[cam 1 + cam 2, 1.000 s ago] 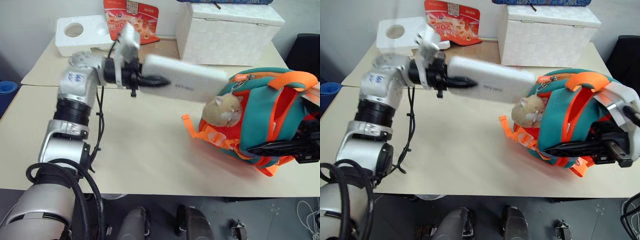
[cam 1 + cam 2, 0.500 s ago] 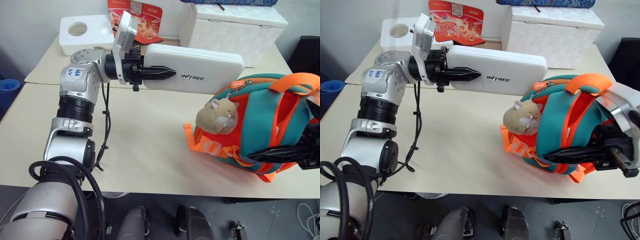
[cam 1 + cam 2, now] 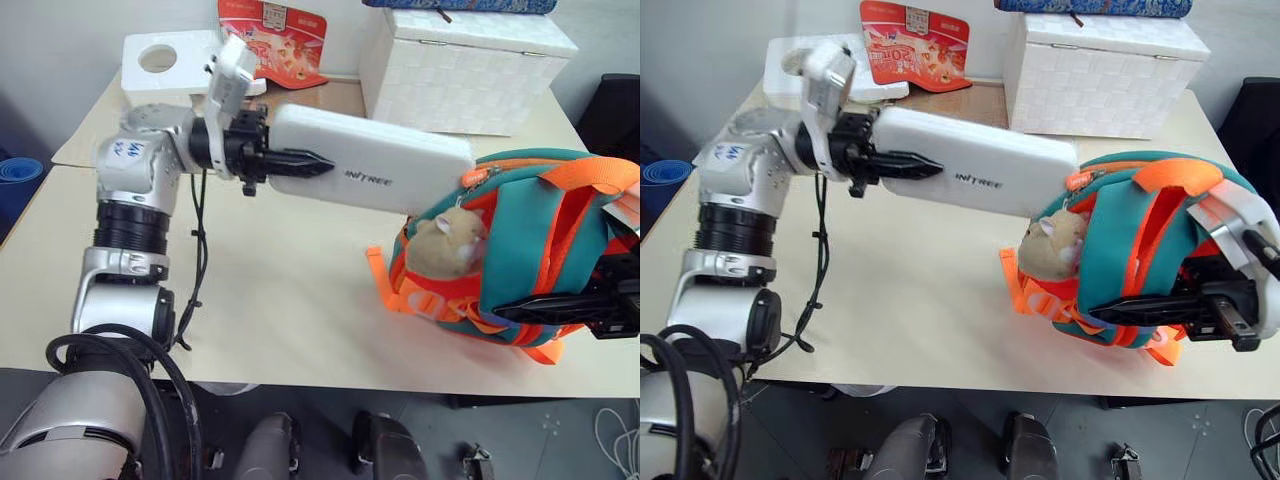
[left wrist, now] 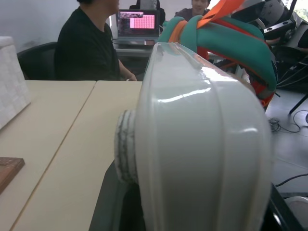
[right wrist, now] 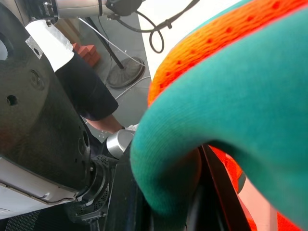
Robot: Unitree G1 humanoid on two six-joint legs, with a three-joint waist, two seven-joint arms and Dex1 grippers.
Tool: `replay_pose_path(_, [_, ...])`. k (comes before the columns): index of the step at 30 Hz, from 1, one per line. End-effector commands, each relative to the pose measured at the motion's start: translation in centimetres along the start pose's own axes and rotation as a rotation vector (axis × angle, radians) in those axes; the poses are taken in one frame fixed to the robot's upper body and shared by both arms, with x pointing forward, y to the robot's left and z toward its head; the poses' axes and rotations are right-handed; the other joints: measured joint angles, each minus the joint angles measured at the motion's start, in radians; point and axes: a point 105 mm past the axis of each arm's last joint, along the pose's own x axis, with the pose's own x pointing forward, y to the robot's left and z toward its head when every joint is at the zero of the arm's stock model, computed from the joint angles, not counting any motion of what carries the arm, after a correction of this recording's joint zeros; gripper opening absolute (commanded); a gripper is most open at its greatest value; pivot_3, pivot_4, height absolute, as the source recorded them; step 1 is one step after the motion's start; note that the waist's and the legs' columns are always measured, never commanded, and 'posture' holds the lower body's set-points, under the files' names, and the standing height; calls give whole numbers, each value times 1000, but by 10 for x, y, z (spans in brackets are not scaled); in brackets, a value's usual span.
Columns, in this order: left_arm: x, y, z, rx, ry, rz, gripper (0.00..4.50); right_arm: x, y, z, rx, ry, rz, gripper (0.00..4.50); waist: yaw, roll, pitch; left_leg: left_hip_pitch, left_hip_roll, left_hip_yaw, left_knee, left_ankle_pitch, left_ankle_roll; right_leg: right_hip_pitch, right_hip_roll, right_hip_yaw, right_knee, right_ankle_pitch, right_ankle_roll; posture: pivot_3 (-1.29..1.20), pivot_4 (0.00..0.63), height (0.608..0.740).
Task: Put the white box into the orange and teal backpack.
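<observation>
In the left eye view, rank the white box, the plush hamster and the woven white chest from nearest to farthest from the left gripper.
1. White box: held in the left gripper, reaching right toward the backpack.
2. Plush hamster: on the backpack's front, below the box's far end.
3. Woven white chest: at the table's back, right side. By picture alone it is not much farther than the hamster.

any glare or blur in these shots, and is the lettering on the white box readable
Left eye view: sharp, the dark lettering on the white box reads clearly. Left wrist view: ceiling light glints in streaks off the box's glossy end, which sits soft and close; the orange and teal backpack behind is crisper. Right wrist view: teal and orange fabric pressed near the lens, soft but its weave visible.
</observation>
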Motion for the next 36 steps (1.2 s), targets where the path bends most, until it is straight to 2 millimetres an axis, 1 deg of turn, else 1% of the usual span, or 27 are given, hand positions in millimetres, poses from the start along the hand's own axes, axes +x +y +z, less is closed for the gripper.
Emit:
replay_pose_path(1, [17,-1,-3,118,72,-34,1182,-1,0,6,-34,-15,5,3,-1,0,0,0,0,0,0,0,0,0,0,0,0,0,0,0,150,740])
replay_pose_path(4, [24,7,-10,157,97,-18,1182,0,2,6,-35,-12,15,3,0,0,0,0,0,0,0,0,0,0,0,0,0,0,0,0,150,740])
replay_pose_path(8, [25,18,-8,189,103,14,1182,0,8,5,-36,-9,26,3,-2,0,0,0,0,0,0,0,0,0,0,0,0,0,0,0,150,740])
replay_pose_path(10, [27,16,-7,181,95,-16,1182,1,9,6,-42,-11,27,3,-2,0,0,0,0,0,0,0,0,0,0,0,0,0,0,0,150,740])
replay_pose_path(12, [37,11,-6,172,87,-77,1182,3,8,7,-56,-24,21,3,-3,0,0,0,0,0,0,0,0,0,0,0,0,0,0,0,150,740])
replay_pose_path(13, [43,10,-5,167,77,-99,1182,4,7,7,-61,-32,17,3,-3,0,0,0,0,0,0,0,0,0,0,0,0,0,0,0,150,740])
replay_pose_path(14, [58,7,-5,155,59,-126,1182,6,4,6,-71,-41,4,3,-1,0,0,0,0,0,0,0,0,0,0,0,0,0,0,0,150,740])
replay_pose_path(16, [75,4,-6,139,39,-154,1182,9,-1,6,-84,-52,-14,3,4,0,0,0,0,0,0,0,0,0,0,-1,0,0,0,0,150,740])
replay_pose_path(19, [111,5,-15,114,43,-134,1182,12,-15,3,-103,-78,-104,3,12,0,0,0,-1,0,0,0,1,0,-1,0,0,0,1,0,150,740])
replay_pose_path(20, [119,5,-16,108,44,-127,1182,12,-17,3,-104,-82,-116,3,16,0,0,0,-1,0,0,0,1,0,-1,0,-1,1,1,0,150,740])
replay_pose_path(22, [140,0,-20,114,59,-135,1182,13,-14,1,-89,-99,-109,3,17,0,0,0,-1,0,0,0,1,0,-1,0,-1,1,1,0,150,740])
replay_pose_path(24, [153,1,-22,94,70,-104,1915,13,-13,0,-78,-116,-108,0,18,0,0,0,-1,0,0,0,1,0,-1,0,-1,1,1,0,150,740])
replay_pose_path(25, [155,2,-23,86,74,-90,2144,14,-12,-1,-77,-120,-110,0,18,0,0,0,-1,0,0,0,1,0,-1,0,-1,1,1,0,150,740])
replay_pose_path(28, [140,-3,-20,112,77,-103,3083,16,-10,-3,-69,-130,-117,0,9,0,0,1,0,1,0,0,1,0,-1,0,0,1,1,0,150,740])
replay_pose_path(29, [130,-1,-18,115,76,-77,3445,16,-10,-5,-66,-134,-121,0,4,1,0,1,0,1,0,0,1,0,0,0,0,1,1,0,150,740])
replay_pose_path(31, [106,1,-14,112,63,-26,3951,17,-9,-7,-60,-141,-129,0,-5,1,0,1,1,0,-1,0,1,0,0,0,0,1,1,0,150,740])
replay_pose_path(32, [93,0,-11,110,51,-9,4258,17,-8,-8,-58,-147,-134,0,-8,1,0,1,1,0,-1,0,1,0,0,0,0,1,1,0,150,740])
replay_pose_path(33, [81,-1,-8,109,40,6,4474,17,-8,-9,-54,-153,-140,0,-9,1,0,1,1,0,-1,0,1,0,0,1,0,1,1,0,150,740])
replay_pose_path(35, [62,-7,1,99,-1,16,4474,17,-8,-9,-48,-166,-149,0,-9,1,0,2,1,0,-1,0,1,0,0,1,0,1,1,0,150,740])
replay_pose_path(36, [51,-14,11,77,-48,0,4474,17,-9,-10,-44,-172,-152,0,-7,1,0,2,1,0,-1,0,1,0,0,1,0,1,1,0,150,740])
